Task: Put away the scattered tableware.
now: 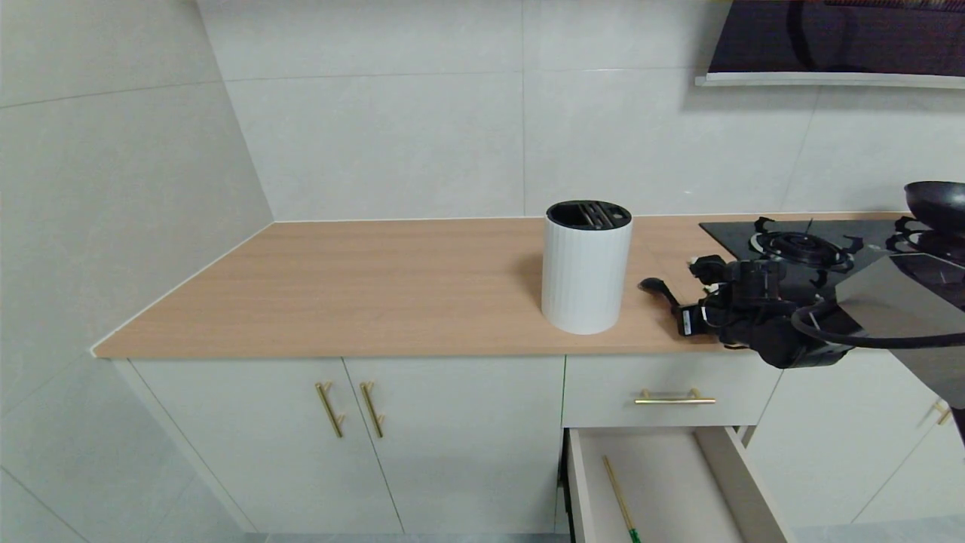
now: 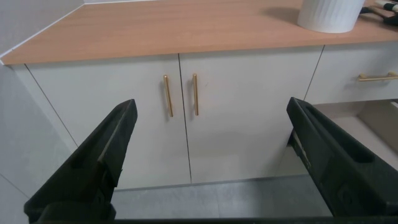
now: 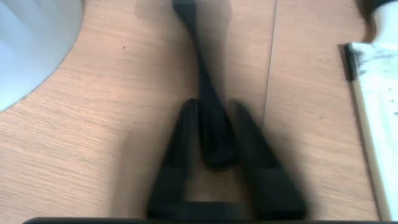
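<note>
A black spoon (image 1: 653, 286) lies on the wooden countertop (image 1: 392, 286), just right of the white ribbed utensil holder (image 1: 586, 265). My right gripper (image 1: 684, 308) is low over the counter at the spoon's handle. In the right wrist view the handle (image 3: 210, 118) runs between the two fingers (image 3: 181, 143), which press on it from both sides; the holder's (image 3: 31, 43) edge shows nearby. My left gripper (image 2: 211, 109) hangs open and empty, low in front of the cabinet doors (image 2: 180, 118), well left of the holder (image 2: 329, 15).
A gas hob (image 1: 803, 245) with a black pan (image 1: 935, 204) lies at the counter's right end. Below the counter a drawer (image 1: 663, 483) stands open with a thin yellow stick (image 1: 620, 498) inside. Walls close the left and back.
</note>
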Available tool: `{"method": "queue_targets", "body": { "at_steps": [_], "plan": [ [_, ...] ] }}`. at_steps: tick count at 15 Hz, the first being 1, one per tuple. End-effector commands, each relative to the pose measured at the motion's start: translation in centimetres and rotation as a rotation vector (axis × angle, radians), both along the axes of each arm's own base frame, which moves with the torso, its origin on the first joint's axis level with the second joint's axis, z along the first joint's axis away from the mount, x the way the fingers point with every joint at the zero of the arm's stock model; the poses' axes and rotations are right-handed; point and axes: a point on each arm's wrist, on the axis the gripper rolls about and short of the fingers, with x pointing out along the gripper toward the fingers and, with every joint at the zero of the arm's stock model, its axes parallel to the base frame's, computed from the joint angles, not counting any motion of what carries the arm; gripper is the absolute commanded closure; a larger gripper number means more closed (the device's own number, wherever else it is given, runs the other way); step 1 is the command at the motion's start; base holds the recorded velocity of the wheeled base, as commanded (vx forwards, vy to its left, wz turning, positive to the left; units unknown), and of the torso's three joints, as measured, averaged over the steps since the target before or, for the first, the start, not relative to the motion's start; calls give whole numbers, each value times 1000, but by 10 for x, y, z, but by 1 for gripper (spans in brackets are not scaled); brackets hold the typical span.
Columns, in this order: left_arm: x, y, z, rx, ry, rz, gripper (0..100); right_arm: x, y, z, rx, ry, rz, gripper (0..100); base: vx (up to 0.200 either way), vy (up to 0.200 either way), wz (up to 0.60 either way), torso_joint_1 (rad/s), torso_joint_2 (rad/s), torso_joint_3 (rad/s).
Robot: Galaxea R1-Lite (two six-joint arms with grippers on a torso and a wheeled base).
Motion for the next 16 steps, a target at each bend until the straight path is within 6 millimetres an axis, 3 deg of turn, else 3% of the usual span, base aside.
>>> {"method": "queue_targets", "body": {
  "at_steps": [1, 5, 7, 10, 11, 12, 16],
  "plan": [
    [0, 0, 0, 0, 0, 0, 0, 0, 0, 0, 0, 2, 2, 100, 0, 0, 0, 0, 0, 0],
    [0, 0, 0, 0, 0, 0, 0, -2, 1, 4, 1, 5, 1, 100, 0, 0, 0, 0, 0, 0],
    [0, 0, 0, 0, 0, 0, 0, -8, 1, 19, 6, 14, -1, 100, 0, 0, 0, 0, 0, 0],
    [0, 0, 0, 0, 0, 0, 0, -34, 0, 55, 35, 98, 5, 100, 0, 0, 0, 0, 0, 0],
    [0, 0, 0, 0, 0, 0, 0, -34, 0, 55, 35, 98, 5, 100, 0, 0, 0, 0, 0, 0],
    [0, 0, 0, 0, 0, 0, 0, -51, 4, 81, 70, 133, 3, 100, 0, 0, 0, 0, 0, 0],
    [0, 0, 0, 0, 0, 0, 0, -89, 22, 125, 185, 173, -13, 100, 0, 0, 0, 0, 0, 0]
  ]
}}
